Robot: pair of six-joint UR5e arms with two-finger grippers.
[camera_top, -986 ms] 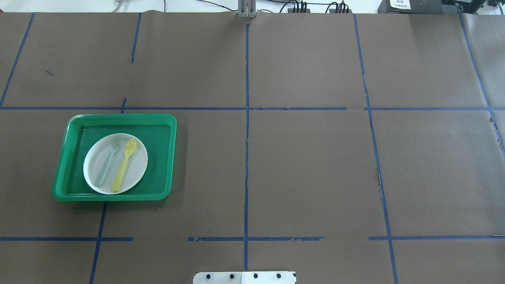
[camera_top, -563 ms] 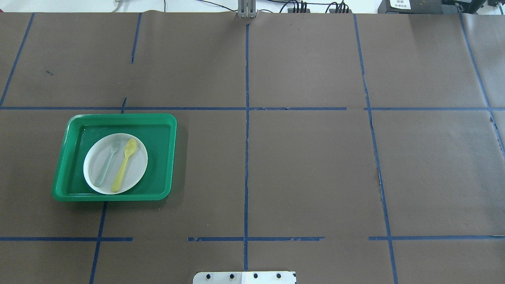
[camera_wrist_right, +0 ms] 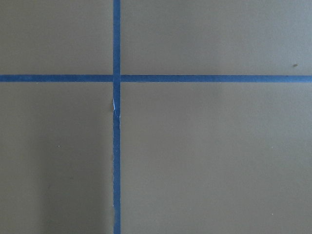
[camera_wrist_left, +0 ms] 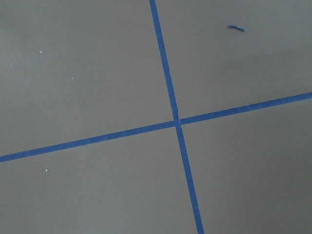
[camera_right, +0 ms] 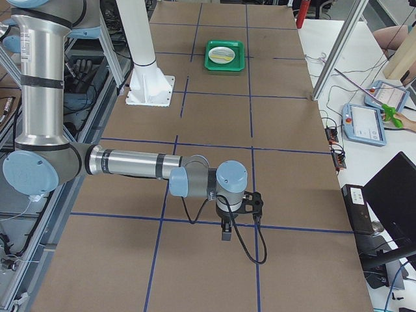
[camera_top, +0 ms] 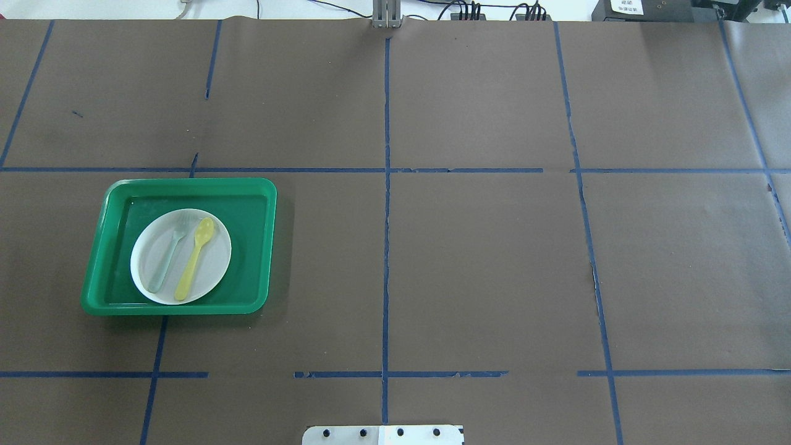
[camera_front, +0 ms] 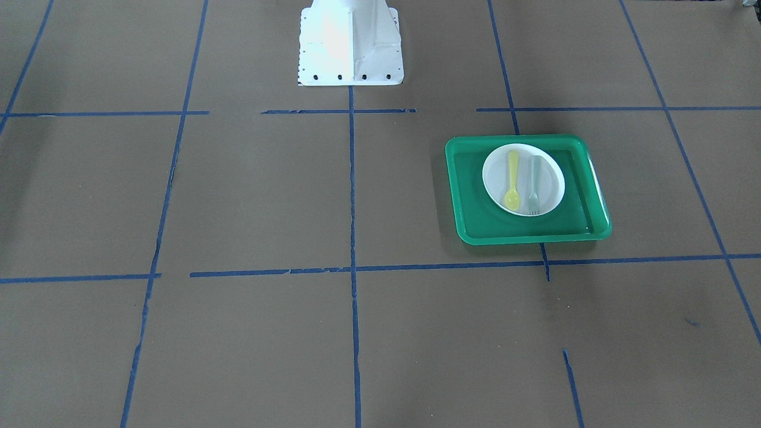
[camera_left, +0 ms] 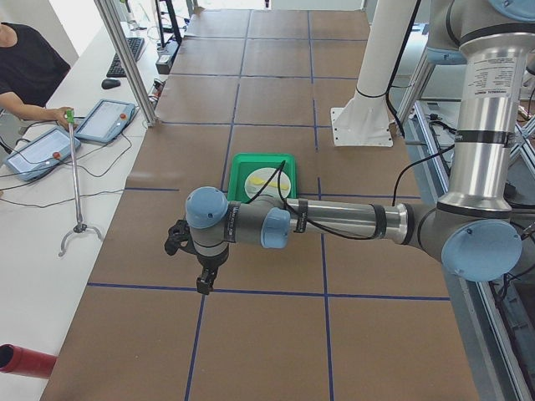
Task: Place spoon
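The small yellow spoon (camera_top: 194, 259) lies on a white plate (camera_top: 217, 259) inside a green tray (camera_top: 250, 210), bowl pointing away from the robot. It also shows in the front-facing view (camera_front: 512, 181). A pale grey-green fork (camera_top: 169, 254) lies beside it on the plate. Neither gripper appears in the overhead or front-facing views. My left gripper (camera_left: 203, 282) hangs over bare table, far from the tray; I cannot tell if it is open. My right gripper (camera_right: 225, 232) hangs over the table's other end; I cannot tell its state. Both wrist views show only brown paper and blue tape.
The table is covered in brown paper with a blue tape grid (camera_top: 386, 247). The robot's white base plate (camera_front: 351, 41) stands at mid-table on the robot's side. Operators, tablets and cables (camera_left: 109, 121) sit along the far side bench.
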